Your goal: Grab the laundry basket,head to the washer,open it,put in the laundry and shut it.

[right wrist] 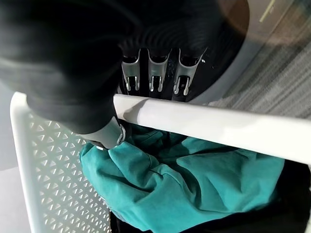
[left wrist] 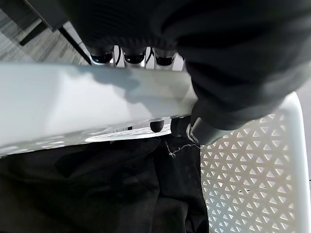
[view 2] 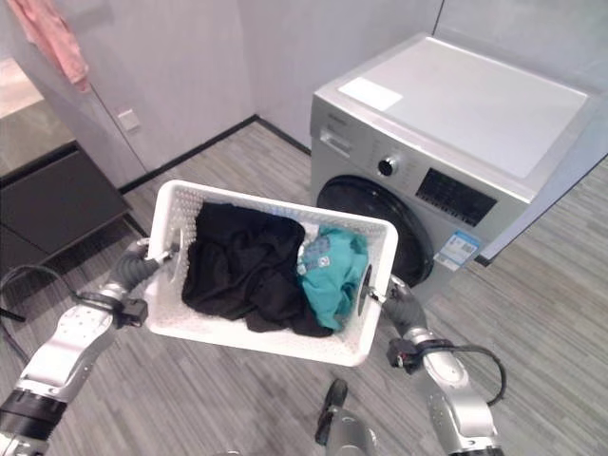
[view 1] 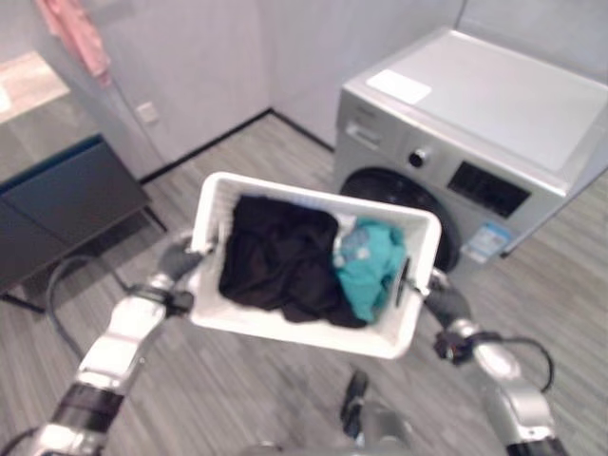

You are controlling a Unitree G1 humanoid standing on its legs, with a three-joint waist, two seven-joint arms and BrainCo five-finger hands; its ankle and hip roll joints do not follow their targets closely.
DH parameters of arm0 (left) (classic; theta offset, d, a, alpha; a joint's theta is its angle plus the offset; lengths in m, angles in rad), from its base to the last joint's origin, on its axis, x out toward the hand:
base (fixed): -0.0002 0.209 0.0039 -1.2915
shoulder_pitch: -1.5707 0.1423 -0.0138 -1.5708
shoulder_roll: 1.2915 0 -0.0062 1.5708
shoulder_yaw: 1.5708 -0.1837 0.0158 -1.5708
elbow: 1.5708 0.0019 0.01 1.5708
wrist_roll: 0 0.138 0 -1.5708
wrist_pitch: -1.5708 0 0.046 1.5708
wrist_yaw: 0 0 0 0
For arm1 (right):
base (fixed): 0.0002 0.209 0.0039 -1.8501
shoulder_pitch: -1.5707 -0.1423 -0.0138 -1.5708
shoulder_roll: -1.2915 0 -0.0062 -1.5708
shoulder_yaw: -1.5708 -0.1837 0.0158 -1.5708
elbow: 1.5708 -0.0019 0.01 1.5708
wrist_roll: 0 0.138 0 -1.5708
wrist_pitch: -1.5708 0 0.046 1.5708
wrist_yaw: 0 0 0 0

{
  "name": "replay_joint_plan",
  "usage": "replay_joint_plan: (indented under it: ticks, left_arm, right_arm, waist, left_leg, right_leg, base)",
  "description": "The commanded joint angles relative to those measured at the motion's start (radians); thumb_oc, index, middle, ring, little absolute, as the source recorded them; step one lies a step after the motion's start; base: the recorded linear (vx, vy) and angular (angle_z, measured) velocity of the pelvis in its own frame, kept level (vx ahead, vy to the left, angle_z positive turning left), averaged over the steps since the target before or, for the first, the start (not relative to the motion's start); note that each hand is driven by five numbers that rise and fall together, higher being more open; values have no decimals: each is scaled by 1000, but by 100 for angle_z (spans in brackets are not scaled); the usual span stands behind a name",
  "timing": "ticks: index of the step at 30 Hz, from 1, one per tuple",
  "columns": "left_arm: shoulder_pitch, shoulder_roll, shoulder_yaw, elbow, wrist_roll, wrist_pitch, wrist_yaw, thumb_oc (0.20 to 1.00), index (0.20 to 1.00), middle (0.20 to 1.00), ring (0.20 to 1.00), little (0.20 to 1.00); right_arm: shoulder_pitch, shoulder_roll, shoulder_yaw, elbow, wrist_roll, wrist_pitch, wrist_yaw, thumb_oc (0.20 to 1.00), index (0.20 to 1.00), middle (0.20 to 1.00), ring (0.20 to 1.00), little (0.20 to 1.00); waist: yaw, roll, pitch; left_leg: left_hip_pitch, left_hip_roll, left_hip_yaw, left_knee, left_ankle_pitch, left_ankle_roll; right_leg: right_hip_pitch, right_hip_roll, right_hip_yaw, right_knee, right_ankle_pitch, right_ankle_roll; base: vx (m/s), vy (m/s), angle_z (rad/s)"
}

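I carry a white perforated laundry basket [view 1: 304,334] in front of me, held off the floor. Inside lie black clothes [view 1: 280,256] and a teal garment [view 1: 372,266]. My left hand [view 1: 177,258] grips the basket's left rim [left wrist: 97,102], fingers curled over it and thumb [left wrist: 206,132] inside. My right hand [view 2: 404,312] grips the right rim [right wrist: 204,124] the same way, above the teal garment [right wrist: 184,179]. The silver front-loading washer [view 1: 475,123] stands just beyond the basket, its dark round door [view 2: 380,214] closed.
A dark low cabinet [view 1: 57,204] stands at the left by the wall. A pink cloth [view 1: 76,33] hangs at the upper left. Grey wood-pattern floor [view 2: 532,294] lies open to the right of the washer and between cabinet and washer.
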Motion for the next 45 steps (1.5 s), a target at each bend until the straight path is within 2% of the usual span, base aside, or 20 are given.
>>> replay_joint_plan:
  ticks: [1,2,3,4,6,7,8,9,10,11,13,15,16,18,19,23,25,31,36,45]
  left_arm:
    - [-63,27,49,-100,-165,-110,-32,200,200,200,200,200]
    - [-51,35,64,-113,-170,-107,-21,200,200,200,200,200]
    - [-47,40,71,-125,-181,-107,-12,200,200,200,200,200]
    - [-47,42,73,-127,-182,-106,-11,200,200,200,200,200]
    - [-36,57,80,-150,-199,-109,1,200,200,200,200,200]
    - [-42,72,87,-154,-201,-110,12,200,200,200,200,200]
    - [-42,72,86,-154,-201,-110,12,200,200,200,200,200]
    - [-39,88,96,-169,-191,-115,14,200,200,200,200,200]
    - [-37,88,97,-170,-191,-114,14,200,200,200,200,200]
    - [-32,118,108,-209,-189,-123,5,200,200,200,200,200]
    - [-21,160,126,-247,-200,-130,2,200,200,200,200,200]
    - [-19,175,132,-259,-203,-131,1,200,200,200,200,200]
    - [-23,201,135,-271,-204,-137,4,200,200,200,200,200]
    - [-23,232,129,-271,-226,-148,-1,200,200,200,200,200]
    - [-39,246,100,-279,-241,-154,-10,200,200,200,200,200]
    - [-84,247,48,-256,-245,-157,2,200,200,200,200,200]
    - [-113,261,-1,-232,-247,-154,-2,200,200,200,200,200]
    - [-135,330,-14,-223,-267,-152,-2,200,200,200,200,200]
    - [-182,385,-14,-226,-276,-170,1,200,200,200,200,200]
    - [-287,369,-72,-187,-276,-183,24,200,200,200,200,200]
  right_arm:
    - [-63,-36,-39,-108,155,-104,23,200,200,200,200,200]
    - [-83,-45,-30,-113,161,-108,19,200,200,200,200,200]
    - [-96,-50,-19,-121,176,-107,16,200,200,200,200,200]
    - [-99,-49,-18,-120,176,-107,15,200,200,200,200,200]
    - [-97,-59,-7,-142,195,-105,15,200,200,200,200,200]
    - [-90,-66,2,-160,203,-104,25,200,200,200,200,200]
    - [-89,-66,1,-160,203,-104,25,200,200,200,200,200]
    - [-90,-75,6,-173,206,-101,35,200,200,200,200,200]
    - [-89,-75,6,-173,206,-102,35,200,200,200,200,200]
    - [-96,-82,8,-188,218,-110,47,200,200,200,200,200]
    - [-104,-94,7,-199,234,-115,51,200,200,200,200,200]
    - [-102,-99,5,-208,244,-117,55,200,200,200,200,200]
    - [-107,-107,7,-216,250,-121,59,200,200,200,200,200]
    - [-111,-122,13,-226,264,-119,69,200,200,200,200,200]
    - [-102,-127,6,-233,274,-126,66,200,200,200,200,200]
    - [-83,-119,-6,-239,270,-124,53,200,200,200,200,200]
    - [-63,-100,-4,-249,272,-118,46,200,200,200,200,200]
    - [-27,-81,-13,-287,265,-119,35,200,200,200,200,200]
    - [-26,-99,-46,-315,282,-134,35,200,200,200,200,200]
    - [-91,-123,-114,-324,296,-181,-4,200,200,200,200,200]
  waist:
    - [-24,-24,-53]
    - [-8,-34,-33]
    - [11,-52,-12]
    - [6,-47,-12]
    - [40,-75,7]
    - [62,-93,19]
    - [63,-94,19]
    - [84,-97,22]
    - [85,-101,22]
    - [99,-108,21]
    - [109,-115,16]
    - [112,-117,16]
    - [117,-118,11]
    - [119,-109,2]
    - [97,-87,-20]
    - [91,-68,-35]
    - [83,-38,-63]
    - [82,-37,-85]
    - [82,-55,-94]
    - [80,-74,-112]
  left_leg:
    - [-133,92,31,523,285,-44]
    - [-202,123,-13,671,362,-54]
    - [-264,126,-50,760,357,-36]
    - [-278,134,-60,777,351,-39]
    - [-392,121,-89,836,288,-4]
    - [-465,110,-95,750,251,9]
    - [-465,109,-94,749,251,10]
    - [-498,79,-126,603,226,23]
    - [-491,75,-121,595,228,25]
    - [-491,58,-158,376,248,40]
    - [-457,59,-208,197,269,24]
    - [-431,63,-224,127,279,19]
    - [-420,68,-259,84,300,9]
    - [-380,77,-315,30,299,4]
    - [-338,78,-304,0,273,-1]
    - [-312,62,-286,-16,263,-5]
    - [-259,3,-267,-68,230,12]
    - [-232,-38,-228,-111,209,42]
    - [-221,-63,-195,-127,189,65]
    - [-202,-73,-188,-158,188,71]
  right_leg:
    - [96,49,29,-107,-82,20]
    - [120,80,43,-105,-105,-22]
    - [141,92,66,-104,-118,-46]
    - [137,99,62,-103,-120,-50]
    - [169,101,100,-101,-142,-59]
    - [188,93,132,-91,-160,-52]
    - [188,92,132,-91,-160,-52]
    - [204,90,166,-77,-172,-38]
    - [205,85,168,-75,-173,-36]
    - [205,70,182,-52,-167,-23]
    - [219,60,201,-33,-183,-7]
    - [226,57,212,-26,-190,-2]
    - [231,54,223,-15,-197,6]
    - [227,48,253,19,-215,18]
    - [227,34,257,29,-221,37]
    - [242,7,259,24,-213,47]
    - [264,-48,278,-22,-168,88]
    - [245,-97,304,-49,-122,131]
    - [229,-128,322,-86,-75,165]
    - [248,-139,312,-146,-45,186]
  base:
    - [371,-563,-35]
    - [282,-552,-47]
    - [101,-260,-75]
    - [102,-146,-93]
    - [186,-60,-83]
    - [189,-2,-53]
    - [289,127,-37]
    - [152,108,-62]
    - [245,256,-56]
    - [183,211,-67]
    - [224,194,-51]
    - [150,125,-38]
    - [197,206,-46]
    - [204,288,-46]
    - [166,269,-45]
    - [127,267,-4]
    - [160,439,-13]
    - [35,218,-25]
    - [-24,103,-25]
    - [-18,18,-5]
